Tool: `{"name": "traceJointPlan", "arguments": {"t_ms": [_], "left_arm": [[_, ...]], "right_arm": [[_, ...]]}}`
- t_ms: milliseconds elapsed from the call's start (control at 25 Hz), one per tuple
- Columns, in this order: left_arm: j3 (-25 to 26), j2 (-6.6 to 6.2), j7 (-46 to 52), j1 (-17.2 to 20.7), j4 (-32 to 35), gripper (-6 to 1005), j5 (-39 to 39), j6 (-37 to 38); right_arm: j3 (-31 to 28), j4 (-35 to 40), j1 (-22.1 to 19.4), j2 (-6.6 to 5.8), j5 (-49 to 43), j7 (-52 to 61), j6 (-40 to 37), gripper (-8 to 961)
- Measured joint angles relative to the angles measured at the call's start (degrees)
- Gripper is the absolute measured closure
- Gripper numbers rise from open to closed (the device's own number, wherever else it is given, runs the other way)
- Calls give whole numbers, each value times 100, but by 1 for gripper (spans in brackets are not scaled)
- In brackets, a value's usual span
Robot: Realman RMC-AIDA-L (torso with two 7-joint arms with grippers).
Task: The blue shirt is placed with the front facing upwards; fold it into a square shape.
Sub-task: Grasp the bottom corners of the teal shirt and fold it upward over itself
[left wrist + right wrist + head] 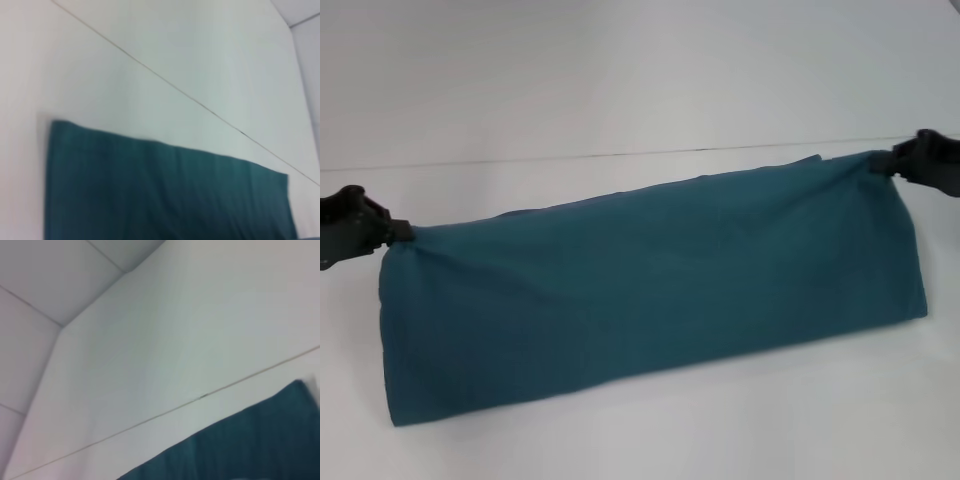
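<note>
- the blue shirt (pixel 650 290) hangs stretched between my two arms above the white table (pixel 640 440), folded to a long band.
- my left gripper (pixel 392 233) pinches its left corner.
- my right gripper (pixel 888 163) pinches the right corner.

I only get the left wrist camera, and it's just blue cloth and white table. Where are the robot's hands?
Observer: In the head view, the left gripper pinches one far corner of the blue shirt.
Operator: And the other hand?
Observer: The right gripper pinches the opposite far corner.
Operator: Is the shirt folded yet?
Observer: It is a long band, stretched between both grippers, not a square.
Operator: Any letters showing?
Observer: None; only plain blue cloth faces up on the white table.
</note>
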State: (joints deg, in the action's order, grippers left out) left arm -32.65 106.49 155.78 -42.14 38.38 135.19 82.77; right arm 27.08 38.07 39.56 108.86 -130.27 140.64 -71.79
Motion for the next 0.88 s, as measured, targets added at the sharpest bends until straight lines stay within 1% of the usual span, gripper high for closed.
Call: {"name": "traceJointPlan", "arguments": {"t_ms": [120,280,480,720,840,880], "left_arm": [[-174,55,-1,-75,-82,978,0,-411],[-387,77,-1,-234,-232,979,-1,-894],[-532,85,84,-331,-293,979,-1,-1222],[-619,91,151,-347,-348,979,-2,-1575],[-727,104,150,-358,-404,979,-2,-1716],[-892,135,150,-364,-458,979,-2,-1902]], "right_arm": [[281,-110,121,86,-4,24,546,866],[547,-290,275,153,-16,41,1135,858],[616,-364,367,261,2,45,1565,848],[656,-412,468,340,94,12,1996,837],[913,-505,531,372,79,15,2295,831],[1046,-552,558,378,78,31,2404,829]]}}
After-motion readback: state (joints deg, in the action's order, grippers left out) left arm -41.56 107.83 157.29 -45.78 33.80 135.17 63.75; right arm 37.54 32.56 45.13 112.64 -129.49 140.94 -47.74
